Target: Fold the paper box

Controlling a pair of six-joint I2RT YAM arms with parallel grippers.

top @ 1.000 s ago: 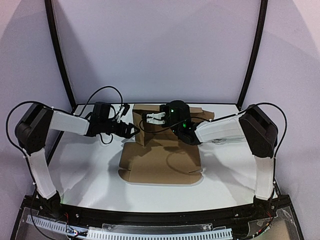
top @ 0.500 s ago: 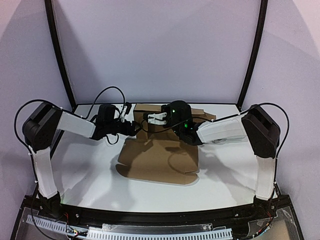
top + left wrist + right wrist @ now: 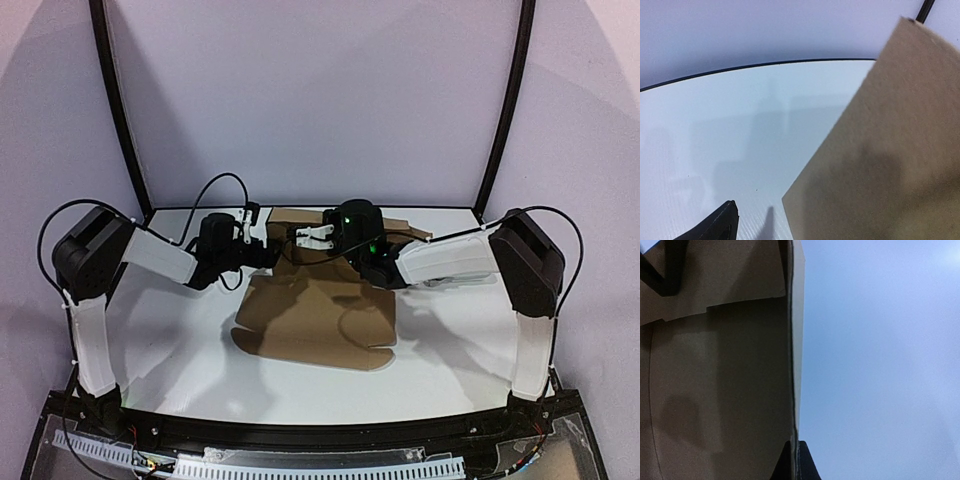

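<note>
Lab booth, white table [image 3: 180, 350], lilac backdrop [image 3: 320, 100], black frame poles [image 3: 141, 180]

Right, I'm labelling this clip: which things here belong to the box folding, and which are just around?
Job:
box
left gripper
right gripper

Just there:
table
frame post
cable

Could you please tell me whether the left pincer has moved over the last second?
Yes. The left pincer has shifted right, away from the black left frame post, toward the raised left flap of the brown cardboard paper box.
</note>
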